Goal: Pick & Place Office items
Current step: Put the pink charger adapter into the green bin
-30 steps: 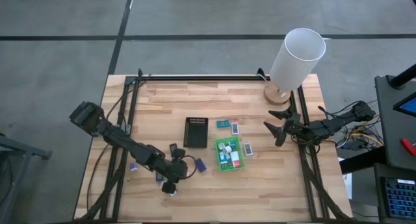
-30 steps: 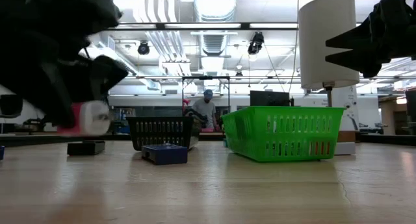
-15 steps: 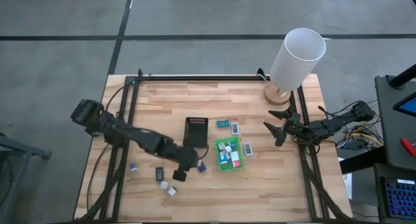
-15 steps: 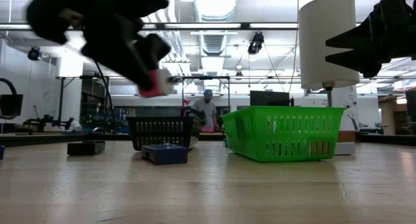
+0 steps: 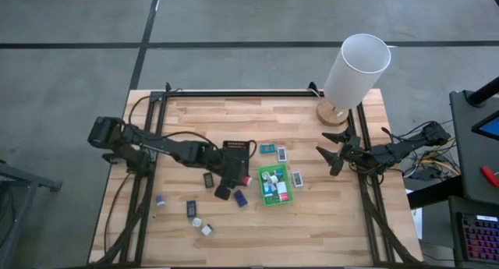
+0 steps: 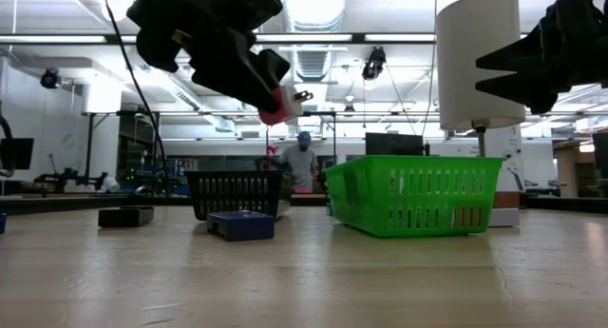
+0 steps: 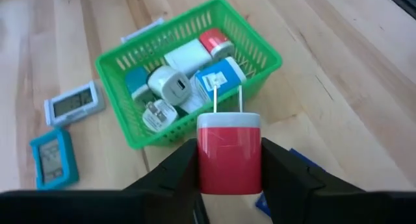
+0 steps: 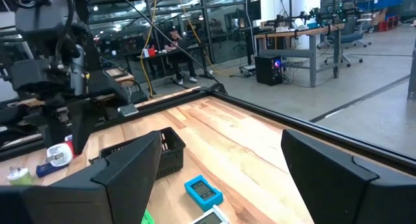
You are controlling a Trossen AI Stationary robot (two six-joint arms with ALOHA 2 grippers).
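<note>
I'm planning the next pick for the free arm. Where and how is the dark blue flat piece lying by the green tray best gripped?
The dark blue piece lies flat on bare wood beside the green tray. I'd probably come straight down and close across its shorter width. It looks too low for a side approach.

pale wood bench (image 5: 312, 222), smooth planks with a matt sheen; green tray (image 7: 123, 74) is glossy plastic mesh; red charger (image 7: 229, 159) looks satin plastic, its two prongs bright metal; black tray (image 6: 236, 193) matt ribbed plastic.
</note>
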